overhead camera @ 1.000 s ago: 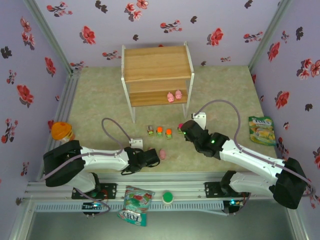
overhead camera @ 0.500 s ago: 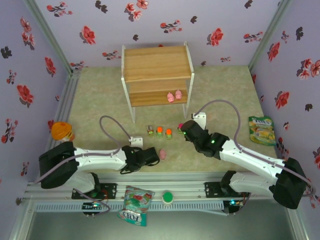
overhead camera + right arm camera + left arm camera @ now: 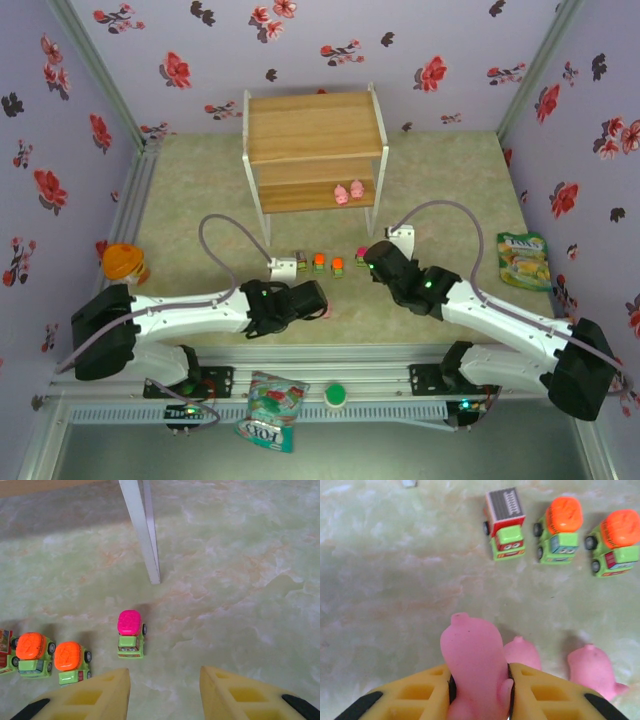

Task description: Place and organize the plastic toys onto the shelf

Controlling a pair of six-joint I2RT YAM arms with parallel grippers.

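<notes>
In the left wrist view my left gripper (image 3: 480,682) is shut on a pink pig (image 3: 472,660), whose snout sticks out past the yellow fingers. Two more pigs (image 3: 522,652) (image 3: 592,667) lie on the table just to its right. Beyond them stand a red-topped car (image 3: 505,522) and two orange-topped cars (image 3: 561,530) (image 3: 616,542). My right gripper (image 3: 165,680) is open and holds nothing, hovering just short of the pink-topped car (image 3: 130,634). The shelf (image 3: 315,125) stands at the back, with two pigs (image 3: 349,192) on its lower board.
The shelf's white leg (image 3: 145,535) stands just beyond the pink-topped car. An orange-topped round item (image 3: 122,262) sits at the left, a snack bag (image 3: 524,260) at the right. Another bag (image 3: 270,410) and a green disc (image 3: 335,396) lie on the near rail.
My left gripper has shut on a pig and lifted it, moving a little forward. The right arm has hardly moved.
</notes>
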